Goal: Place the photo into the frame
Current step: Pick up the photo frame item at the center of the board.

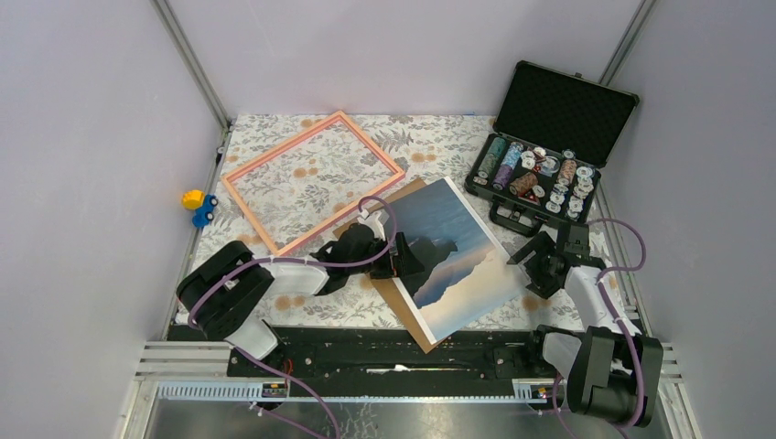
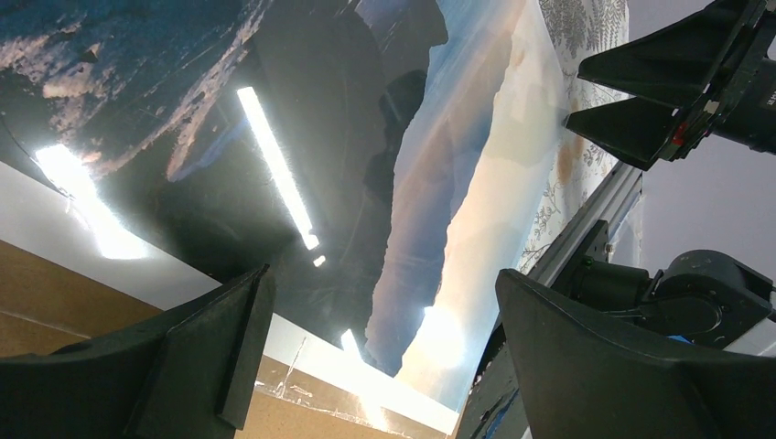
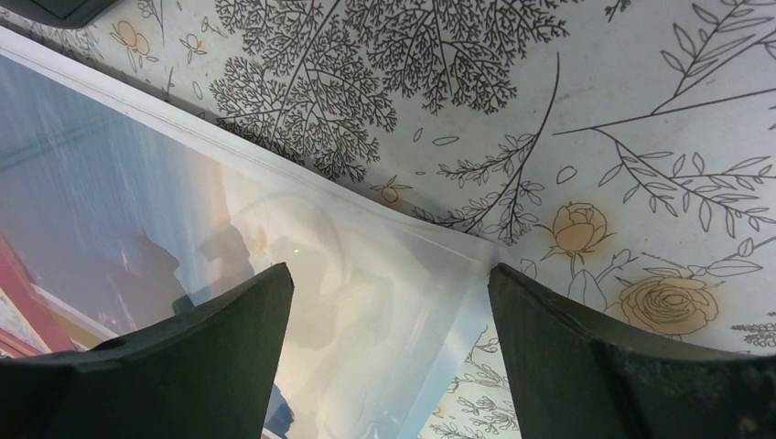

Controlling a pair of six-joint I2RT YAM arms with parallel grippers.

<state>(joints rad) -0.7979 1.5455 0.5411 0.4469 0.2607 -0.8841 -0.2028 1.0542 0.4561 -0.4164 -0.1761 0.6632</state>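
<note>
Hovering wide open, the left gripper [image 2: 380, 302] sits over the large white-edged mountain-and-sky photo [image 1: 458, 256]. The right gripper [image 3: 389, 274], equally spread, straddles its right corner. The photo lies on a brown backing board [image 1: 409, 322], apart from the empty salmon-pink rectangular frame [image 1: 283, 144], so nothing is inserted yet. A floral tablecloth [image 1: 439, 146] covers the table, enclosed by pale walls [image 1: 91, 137].

Mountain photo [image 1: 458, 247] lies flat near the salmon-pink frame [image 1: 284, 144].
</note>
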